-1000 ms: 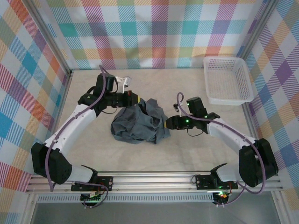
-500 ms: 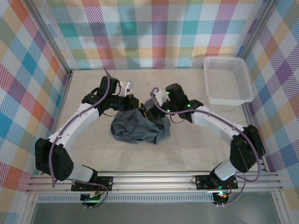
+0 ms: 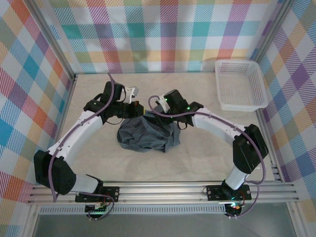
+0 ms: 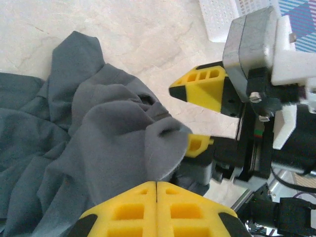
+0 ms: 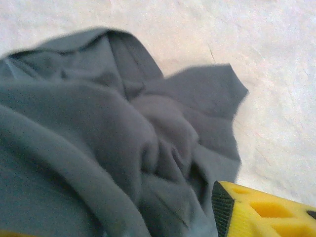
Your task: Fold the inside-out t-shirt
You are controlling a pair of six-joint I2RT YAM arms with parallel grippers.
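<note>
Yellow-tipped left gripper point(image 3: 138, 107) is clenched on a raised fold at the far-left edge of the slate blue-grey soft cloth t-shirt point(image 3: 145, 133). The shirt lies crumpled in a heap at the centre of the pale speckled table point(image 3: 207, 158). Just right, the right gripper point(image 4: 181, 118) stands released, jaws apart beside that fold. I judge that closing here could trap several layers, or the fingers could collide. The cloth is limp, matte and deeply creased. Far right sits the white plastic mesh basket point(image 3: 240, 86), rigid and rectangular.
</note>
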